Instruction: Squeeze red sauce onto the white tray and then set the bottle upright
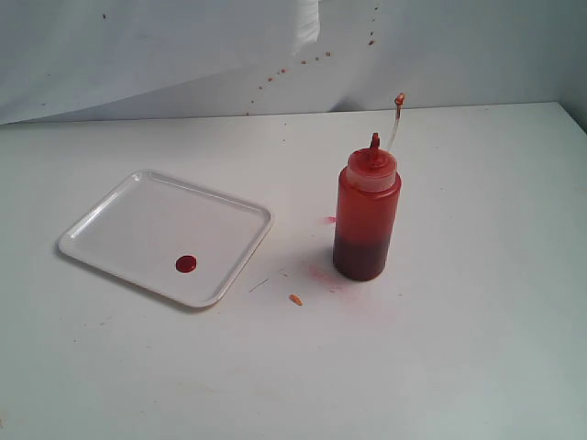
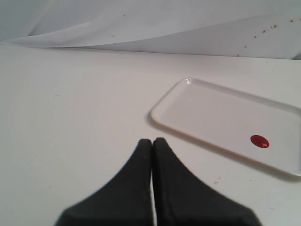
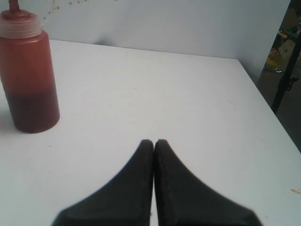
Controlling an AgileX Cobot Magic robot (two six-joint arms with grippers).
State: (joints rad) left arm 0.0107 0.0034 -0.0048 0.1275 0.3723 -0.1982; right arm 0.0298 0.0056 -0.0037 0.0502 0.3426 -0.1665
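On the white tray [image 1: 156, 225], toward its 5 o'clock edge in the exterior view, sits the red sauce [image 1: 186, 264] as one small, round, glossy blob. The bottle [image 1: 367, 215] stands upright on the table [image 1: 459, 367] at the tray's 3 o'clock, well apart from it. Its nozzle [image 1: 374, 140] points to 12 o'clock and its cap [image 1: 399, 98] hangs off the clear tether at about 1 o'clock. The dark sauce has settled into the bottle's lower part.

Neither arm touches anything. The left gripper [image 2: 152, 141] has its jaws pressed together and empty over bare table, with the tray ahead of it. The right gripper [image 3: 154, 142] is likewise pressed together and empty, with the bottle near but apart.

By my reading both parts of the task look done, so the step in hand is only a clean finish. Any retreat should lead away from the bottle, giving the tether a wide berth, since a snag there could tip it. A faint pinkish smear [image 1: 321, 273] at the bottle's 8 o'clock and an orange crumb [image 1: 295, 300] need no handling.

No brand, label or writing can be read on the bottle, the tray or the table.
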